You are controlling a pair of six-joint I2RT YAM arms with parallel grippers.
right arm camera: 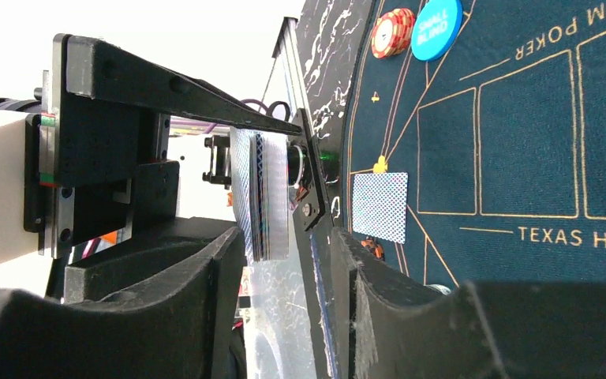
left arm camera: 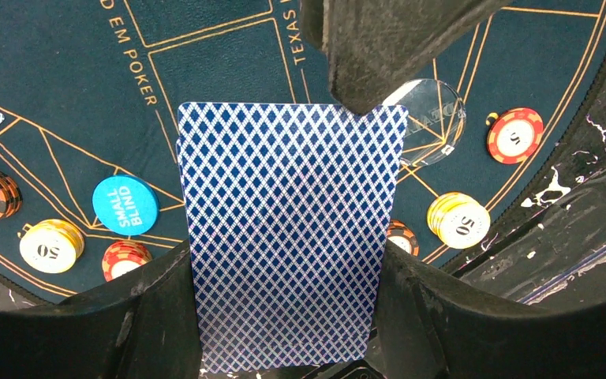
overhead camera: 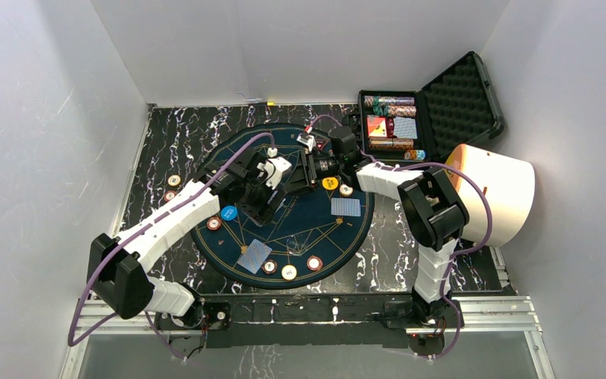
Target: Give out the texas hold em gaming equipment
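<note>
Overhead, left claw (overhead camera: 272, 180) and right claw (overhead camera: 309, 170) meet nose to nose over the middle of the mat (overhead camera: 300, 233). Bare felt lies beneath them, with laid cards (overhead camera: 346, 207) and chips (overhead camera: 314, 263) out by the rim. From the left wrist, its jaws are clamped on the long edges of the deck (left arm camera: 288, 237), long axis running straight ahead. The right claw's finger (left arm camera: 379, 47) overlaps the far short edge. From the right wrist, the deck stands edge-on dead ahead with the jaws apart astride it. Whether they nip a card, I cannot tell.

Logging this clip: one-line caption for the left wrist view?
Left gripper holds blue-backed cards over the poker mat, chips and Small Blind button around.
</note>
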